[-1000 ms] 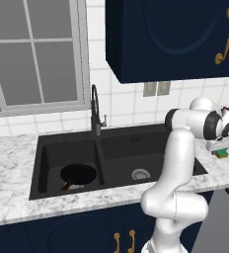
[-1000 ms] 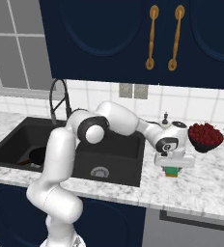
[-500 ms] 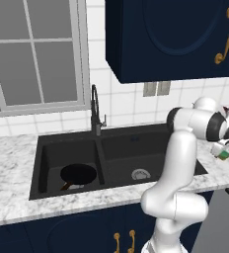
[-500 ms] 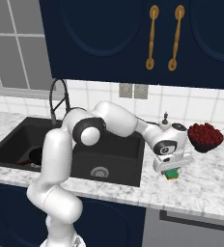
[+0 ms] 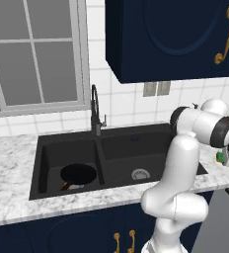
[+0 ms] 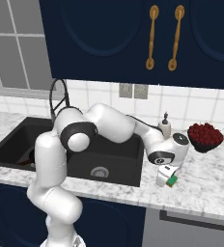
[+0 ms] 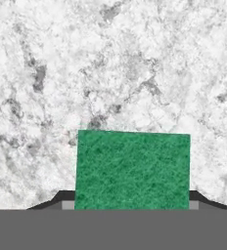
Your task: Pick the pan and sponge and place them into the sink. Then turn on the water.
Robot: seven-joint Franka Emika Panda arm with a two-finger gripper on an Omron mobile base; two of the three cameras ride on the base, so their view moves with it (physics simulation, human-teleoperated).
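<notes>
The black pan (image 5: 78,174) lies in the left basin of the black sink (image 5: 131,143), its reddish handle pointing to the front left. My gripper (image 6: 167,179) hangs low over the marble counter just right of the sink (image 6: 109,159). It is shut on the small green-topped sponge (image 6: 172,181). In the hand view the sponge (image 7: 132,168) fills the gap between my fingertips (image 7: 66,197), with marble behind it. From the left base view the gripper (image 5: 224,159) and a bit of the sponge (image 5: 219,157) show at the far right. No water shows at the faucet (image 5: 95,111).
A dark bowl of red fruit (image 6: 205,136) and a white soap dispenser (image 6: 165,126) stand on the counter behind my hand. The right basin, with its silver drain (image 5: 140,174), holds nothing. Dark wall cabinets hang overhead.
My hand, with the sponge between its fingers, has shifted slightly lower in both base views. The pan has not moved.
</notes>
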